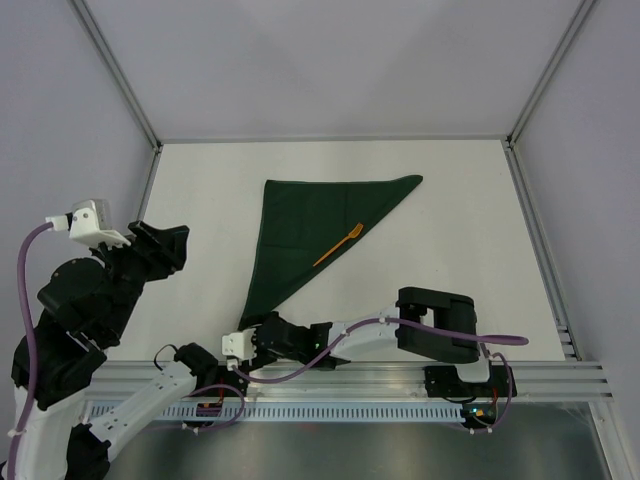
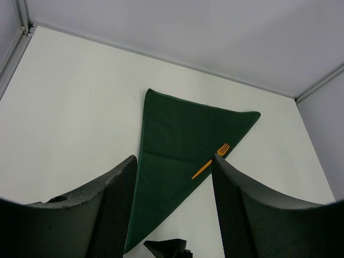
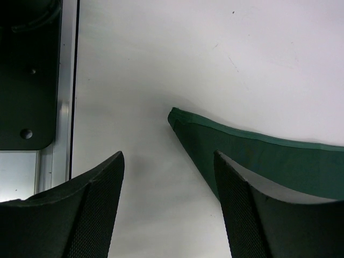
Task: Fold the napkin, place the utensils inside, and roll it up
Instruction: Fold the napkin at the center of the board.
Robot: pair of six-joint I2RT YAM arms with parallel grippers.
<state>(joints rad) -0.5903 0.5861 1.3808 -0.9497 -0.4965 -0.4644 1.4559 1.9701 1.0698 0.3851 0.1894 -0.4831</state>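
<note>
The napkin point(image 1: 305, 232) is a dark green cloth folded into a triangle, with one long point reaching toward the near edge. An orange fork, one of the utensils point(image 1: 338, 245), lies on it close to the diagonal edge. In the left wrist view the napkin point(image 2: 172, 134) and fork point(image 2: 210, 161) lie ahead. My left gripper point(image 1: 162, 246) point(image 2: 173, 158) hangs open and empty left of the cloth. My right gripper point(image 1: 262, 335) point(image 3: 168, 155) stands open and low beside the napkin's near corner point(image 3: 252, 153), holding nothing.
The white table point(image 1: 450, 240) is bounded by grey walls with metal posts at the back corners. An aluminium rail point(image 1: 400, 375) point(image 3: 64, 107) runs along the near edge. The right gripper's dark tip point(image 2: 167, 248) shows at the bottom of the left wrist view.
</note>
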